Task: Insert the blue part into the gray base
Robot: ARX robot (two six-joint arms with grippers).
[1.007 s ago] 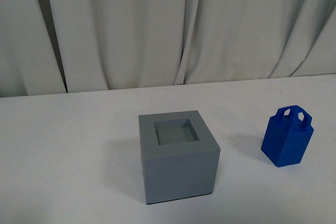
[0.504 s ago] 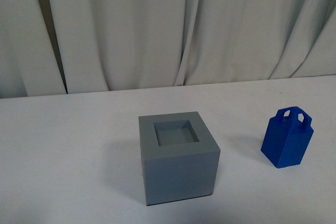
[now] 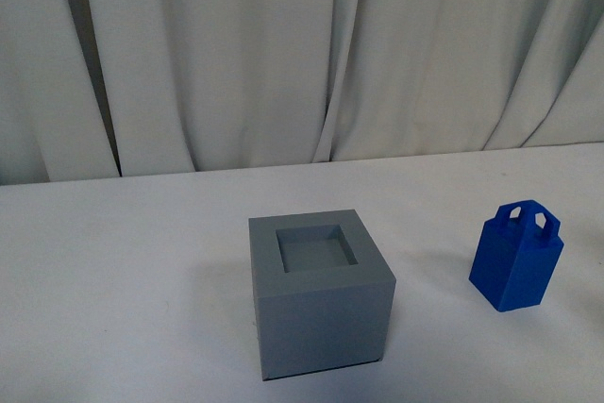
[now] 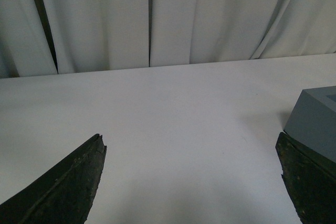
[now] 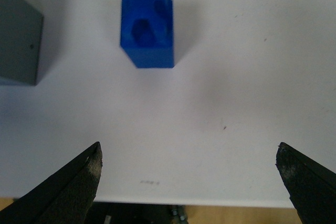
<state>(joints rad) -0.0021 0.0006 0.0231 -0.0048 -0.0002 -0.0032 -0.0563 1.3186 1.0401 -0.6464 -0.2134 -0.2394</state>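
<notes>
Backdrop, front view: pale curtain hangs in folds across the upper half of the frame, with a white table filling the lower half.
Gray base, front view: I see the gray base low in the middle of the frame, sitting flat, its square recess facing up and empty.
Blue part, front view: the blue part stands at the right of the frame, looped handle up, well apart from the base, with nothing touching it.
Arms, front view: neither arm shows.
Left wrist view: the left gripper has its fingers spread wide, with only bare table between them. A corner of the gray base sits close by one finger; I cannot tell whether they touch.
Right wrist view: the right gripper is also spread wide and holds nothing. The blue part lies ahead of the fingertips, not yet between them, its handle towards the camera. An edge of the gray base shows off to its side.
Step in hand: as I read it, the approach for the pick; nothing is grasped and nothing is inserted.
Next move: I judge the right arm must advance until its fingers straddle the blue part, clamp on two flat sides, then lift and carry it over the recess.
Care needed: the recess looks only a little wider than the block, so I would square it up before lowering.
</notes>
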